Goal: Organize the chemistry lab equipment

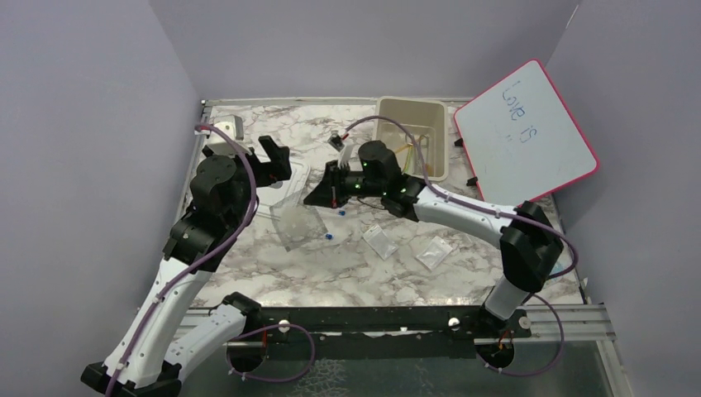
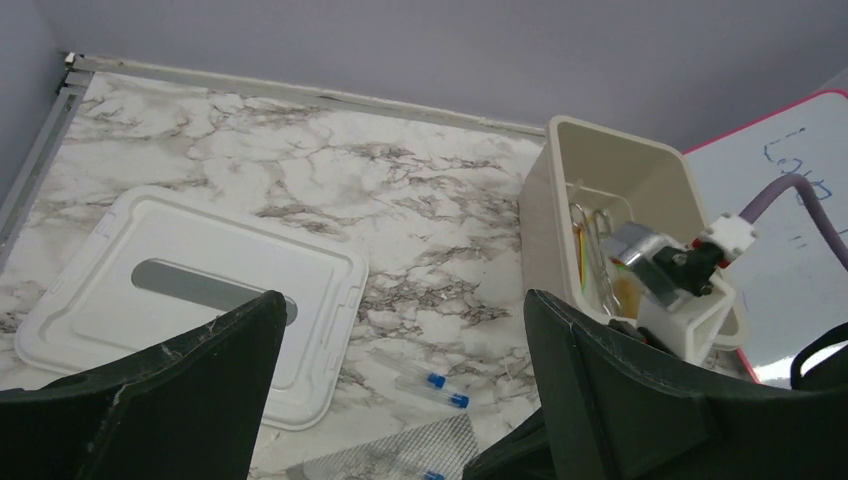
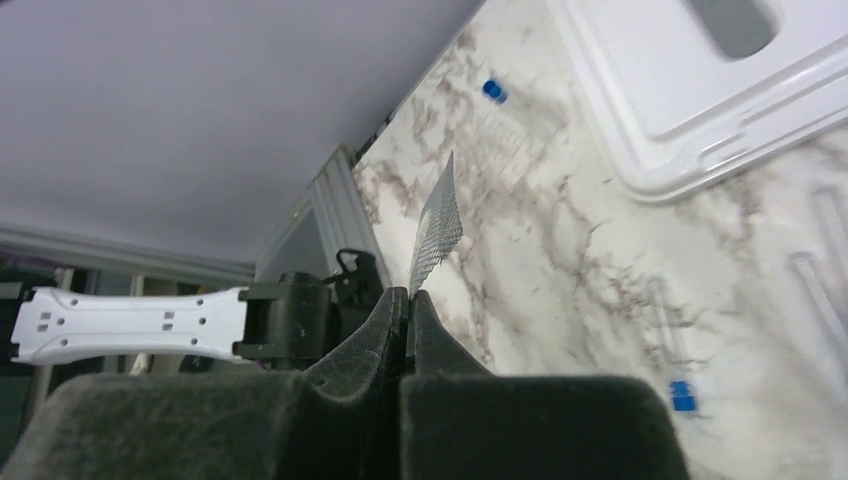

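The right gripper [image 3: 408, 300] is pinching the mesh sheet [image 3: 438, 225] by one edge, its fingers pressed tight together on it. The sheet is standing up out of the pinch, tilted over the marble table [image 1: 347, 273], just beside the white lid [image 2: 190, 290]. So I'm reading this as the carrying step: one loose item is gripped and is already on the move.

The left gripper [image 2: 402, 300] is hovering spread wide over the lid's corner, holding nothing.

Next, I'd say, comes a swing back toward the beige tub [image 1: 411, 106] at the far side, keeping that floppy sheet from catching on the rim, then a release inside. Plenty is waiting after it: two blue-capped tubes [image 2: 430, 385] are lying near the lid, and two clear packets [image 1: 379, 241] are sitting apart, nearer the arms.

Now the hard parts. I can't tell whether the sheet's far corner is touching the table or hanging free. From above, the left arm is covering part of the lid. Inside the tub, coloured sticks [image 2: 583, 255] are showing, but the rest is a tangle I can't sort out.
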Action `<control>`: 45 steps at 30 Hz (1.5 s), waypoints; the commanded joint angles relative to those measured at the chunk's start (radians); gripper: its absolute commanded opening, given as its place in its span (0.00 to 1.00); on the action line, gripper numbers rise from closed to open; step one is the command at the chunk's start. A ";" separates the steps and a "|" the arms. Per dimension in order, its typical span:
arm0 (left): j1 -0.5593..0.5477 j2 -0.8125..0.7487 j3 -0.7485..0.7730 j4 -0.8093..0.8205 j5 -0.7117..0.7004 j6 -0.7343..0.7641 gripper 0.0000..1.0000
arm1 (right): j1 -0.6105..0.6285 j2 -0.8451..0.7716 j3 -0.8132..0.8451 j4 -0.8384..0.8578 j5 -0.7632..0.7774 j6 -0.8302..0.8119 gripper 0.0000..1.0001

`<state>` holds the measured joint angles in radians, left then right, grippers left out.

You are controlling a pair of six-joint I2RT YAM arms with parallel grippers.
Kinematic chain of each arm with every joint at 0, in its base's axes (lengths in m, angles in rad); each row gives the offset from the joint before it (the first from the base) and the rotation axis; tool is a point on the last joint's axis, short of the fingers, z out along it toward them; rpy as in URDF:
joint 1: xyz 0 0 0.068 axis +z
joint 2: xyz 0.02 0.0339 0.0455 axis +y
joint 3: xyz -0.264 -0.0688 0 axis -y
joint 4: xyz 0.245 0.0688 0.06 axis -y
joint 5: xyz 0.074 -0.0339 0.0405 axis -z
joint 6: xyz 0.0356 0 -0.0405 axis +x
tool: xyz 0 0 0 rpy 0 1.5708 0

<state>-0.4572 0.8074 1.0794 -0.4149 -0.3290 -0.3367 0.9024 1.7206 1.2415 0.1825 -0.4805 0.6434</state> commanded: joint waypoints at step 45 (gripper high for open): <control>0.006 0.209 -0.183 0.126 0.156 -0.088 0.91 | -0.730 0.065 0.038 -0.245 -0.073 -0.057 0.13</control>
<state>-0.4572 1.0031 0.9058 -0.3344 -0.1940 -0.4183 0.1753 1.7561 1.2732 -0.0990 -0.5209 0.5800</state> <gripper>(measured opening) 0.914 0.092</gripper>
